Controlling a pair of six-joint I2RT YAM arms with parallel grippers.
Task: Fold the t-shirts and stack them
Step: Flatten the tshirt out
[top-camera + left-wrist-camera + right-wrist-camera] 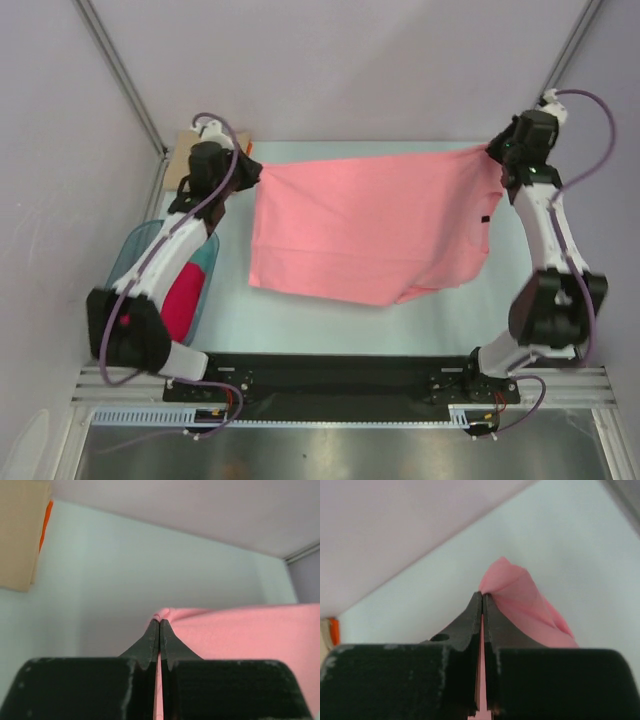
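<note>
A salmon-pink t-shirt [370, 230] with a small dark label hangs stretched between both grippers above the table, its lower edge draping toward the near side. My left gripper [255, 172] is shut on its far left corner; the pinched cloth shows in the left wrist view [240, 630], where the gripper [159, 622] is closed. My right gripper [495, 150] is shut on its far right corner; cloth [520, 597] bunches past the closed gripper [483, 596] in the right wrist view. A crimson-pink shirt [180, 300] lies in the tub. A tan shirt [180, 160] with an orange one under it lies at the far left.
A translucent teal plastic tub [135, 255] stands at the left edge beside the left arm. The tan shirt [17, 532] with the orange edge [46, 517] shows at the far left in the left wrist view. Grey walls and metal frame posts surround the pale table [300, 320].
</note>
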